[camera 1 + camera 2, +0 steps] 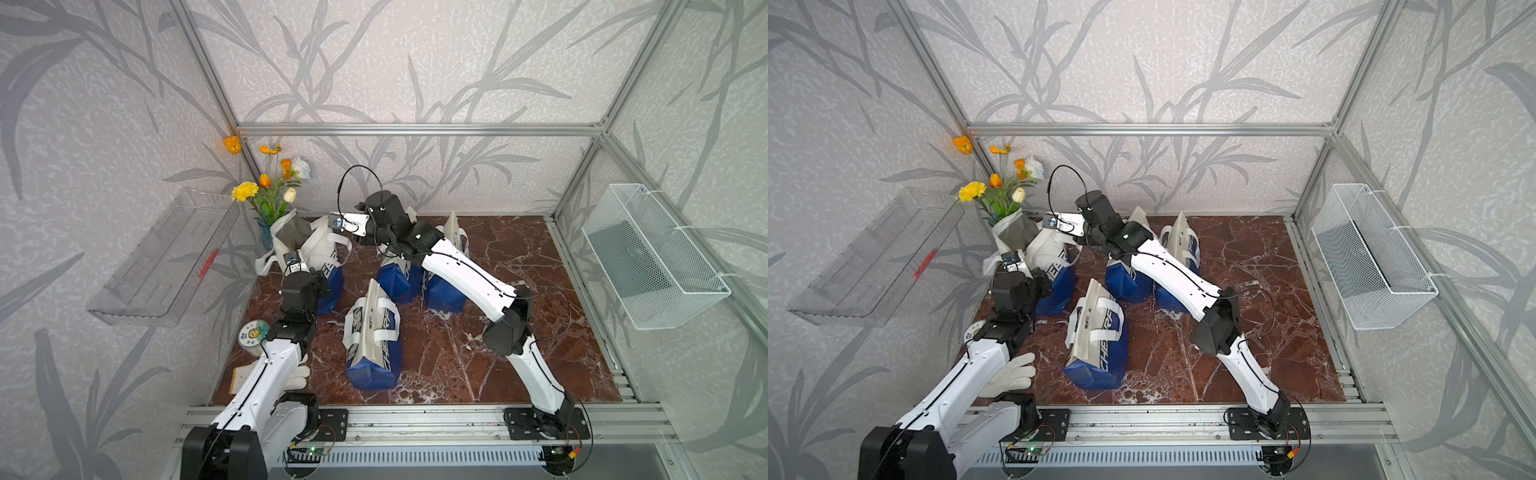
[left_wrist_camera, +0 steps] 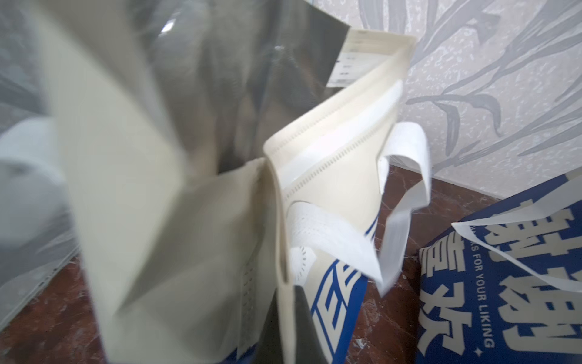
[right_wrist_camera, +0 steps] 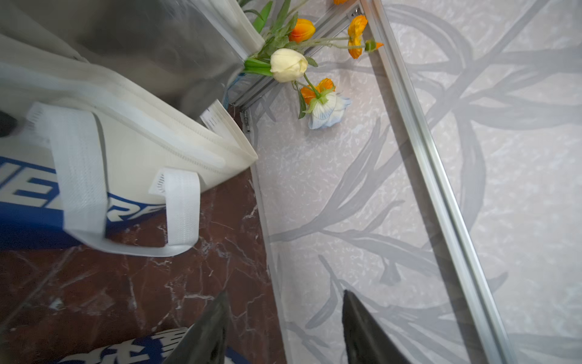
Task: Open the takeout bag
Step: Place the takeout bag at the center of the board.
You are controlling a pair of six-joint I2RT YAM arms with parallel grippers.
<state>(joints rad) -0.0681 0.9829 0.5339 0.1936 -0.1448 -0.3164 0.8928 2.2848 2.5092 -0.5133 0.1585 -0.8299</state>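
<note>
The takeout bag, cream over blue with white handles, stands at the back left next to the flowers. Its mouth gapes and shows the silver lining. My left gripper is shut on the near end of the bag's rim. In the left wrist view the cream edge runs down between the dark fingers of the left gripper. My right gripper is open with nothing between its fingers, hovering just right of the bag, by the back wall. In a top view the right gripper sits beside the bag's handle.
Three more shut bags are on the marble table: one lying front centre, two behind the right arm. A flower vase stands in the back left corner. A tape roll and a white glove lie under the left arm.
</note>
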